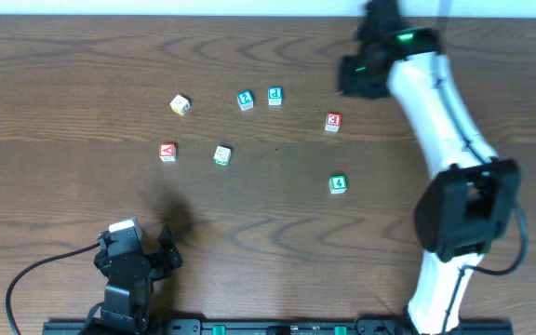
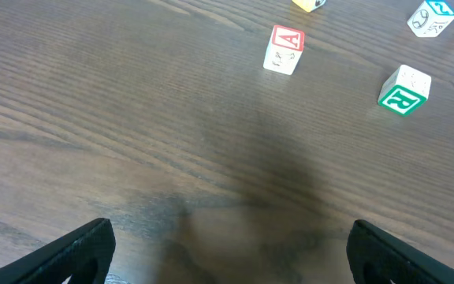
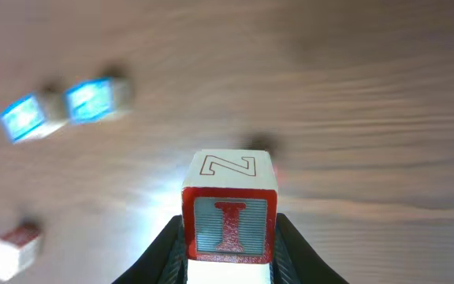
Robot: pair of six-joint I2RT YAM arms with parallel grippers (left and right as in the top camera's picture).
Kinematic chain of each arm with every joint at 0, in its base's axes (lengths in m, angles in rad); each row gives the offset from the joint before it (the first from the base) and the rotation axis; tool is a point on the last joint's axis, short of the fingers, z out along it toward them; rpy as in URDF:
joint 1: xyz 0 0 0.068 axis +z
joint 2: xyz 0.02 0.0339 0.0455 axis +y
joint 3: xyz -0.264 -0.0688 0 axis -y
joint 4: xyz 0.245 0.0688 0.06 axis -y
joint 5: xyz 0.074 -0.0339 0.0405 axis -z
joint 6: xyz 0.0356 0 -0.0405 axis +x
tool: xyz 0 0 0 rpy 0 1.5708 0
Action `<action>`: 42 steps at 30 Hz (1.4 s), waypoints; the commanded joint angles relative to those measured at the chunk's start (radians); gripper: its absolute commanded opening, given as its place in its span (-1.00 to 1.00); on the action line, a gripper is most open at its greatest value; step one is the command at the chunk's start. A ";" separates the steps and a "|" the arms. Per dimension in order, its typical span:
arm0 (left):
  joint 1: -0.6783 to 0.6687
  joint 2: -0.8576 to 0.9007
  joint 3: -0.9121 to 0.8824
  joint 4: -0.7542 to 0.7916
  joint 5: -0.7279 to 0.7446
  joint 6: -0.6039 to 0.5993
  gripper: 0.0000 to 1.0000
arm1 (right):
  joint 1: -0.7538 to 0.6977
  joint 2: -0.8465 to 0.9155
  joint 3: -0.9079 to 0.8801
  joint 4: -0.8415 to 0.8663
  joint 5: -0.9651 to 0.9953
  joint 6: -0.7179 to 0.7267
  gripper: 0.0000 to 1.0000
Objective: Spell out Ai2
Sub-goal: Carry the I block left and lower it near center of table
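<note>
The right claw (image 3: 228, 264) is gripping the "I" cube (image 3: 228, 222) between its two fingers. The cube's red letter is facing the wrist camera and an outlined "Z" is showing on its top face. From overhead, this arm is reaching toward the far edge of the counter (image 1: 63, 74), where the cube itself is hidden. The left claw (image 2: 235, 252) is hanging with its jaws spread wide and nothing between them, low at the near left. Ahead of it, the "A" cube (image 1: 167, 152) is sitting alone, with a green "R" cube (image 1: 221, 154) to its right. Further back, the blue "2" cube (image 1: 245, 100) is sitting just beside the blue "J" cube (image 1: 274, 95). A yellowish cube (image 1: 180, 104) is lying to their left. The red "3" cube (image 1: 333, 121) and the green "4" cube (image 1: 338, 184) are resting well apart on the right.
</note>
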 commanded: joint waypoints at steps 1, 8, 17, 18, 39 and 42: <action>0.004 -0.006 -0.008 -0.007 -0.003 -0.011 0.91 | 0.104 0.009 0.003 0.002 0.037 0.048 -0.97; 0.004 -0.006 -0.008 -0.007 -0.003 -0.011 0.91 | 0.249 0.047 -0.024 0.033 0.133 0.129 -0.97; 0.004 -0.006 -0.008 -0.007 -0.003 -0.011 0.91 | 0.292 0.140 -0.047 0.037 0.164 0.179 -0.98; 0.004 -0.006 -0.008 -0.007 -0.003 -0.011 0.91 | 0.292 0.140 -0.055 0.037 0.148 0.180 -0.97; 0.004 -0.006 -0.008 -0.007 -0.003 -0.011 0.91 | 0.333 0.140 -0.114 0.080 0.063 0.189 -0.97; 0.004 -0.006 -0.008 -0.007 -0.003 -0.011 0.91 | 0.333 0.140 -0.114 0.079 0.064 0.195 -0.97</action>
